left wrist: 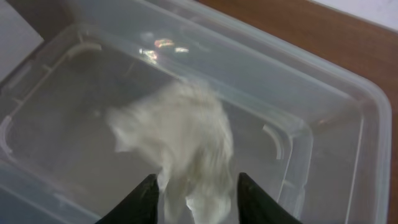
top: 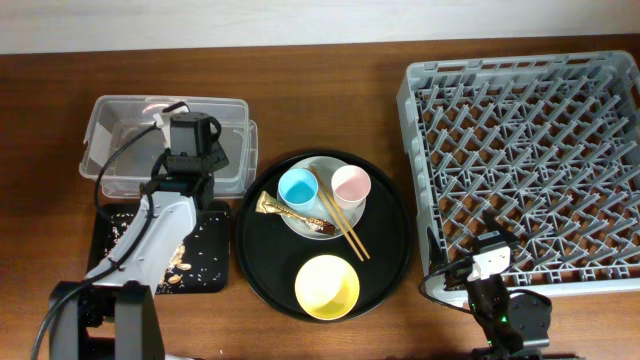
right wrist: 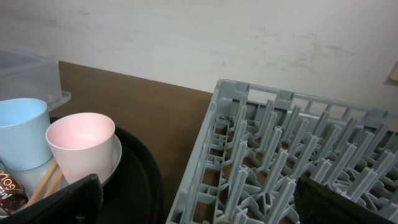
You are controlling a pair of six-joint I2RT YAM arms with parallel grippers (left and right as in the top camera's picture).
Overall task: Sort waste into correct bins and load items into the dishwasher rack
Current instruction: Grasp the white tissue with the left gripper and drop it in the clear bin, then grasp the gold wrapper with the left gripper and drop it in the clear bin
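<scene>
Left gripper (left wrist: 198,200) is over the clear plastic rectangular tub (top: 110,120) at the table's far left. The crumpled white tissue (left wrist: 180,134) fills the gap between its two dark fingers (left wrist: 144,202) and extends beyond the tips above the tub floor. The fingers are set moderately apart. The tissue is blurred while the tub is sharp, as the fingers open and it falls loose into the tub.

Right gripper (right wrist: 196,186) is spread wide with nothing in it, raised at the near-left corner of the large square grey plastic crate (top: 525,170).

Around:
- The small shallow black rectangular tray (top: 215,265) sits just in front of the tub, with tan crumbly food scraps (top: 185,262) on it.
- The large round black tray (top: 390,250) lies between the tub and the crate.
- It carries the pale grey-white round plate (top: 322,168), the small light-blue cup (top: 298,187), the small pink cup (top: 350,184) and the yellow bowl (top: 327,287).

Axes, seen from overhead:
- The tub runs left-right.
- The pair of wooden chopsticks (top: 345,228) lies diagonal, from between the cups to the near right, off the plate's rim.
- The shiny gold-brown wrapper (top: 275,207) lies roughly left-right at the plate's left edge.

Hidden or cut off:
- Overhead, the left arm covers the tissue and part of the black rectangular tray.
- The crate is cropped at the right.
- The right wrist view clips the blue cup and shows only a corner of the wrapper.
</scene>
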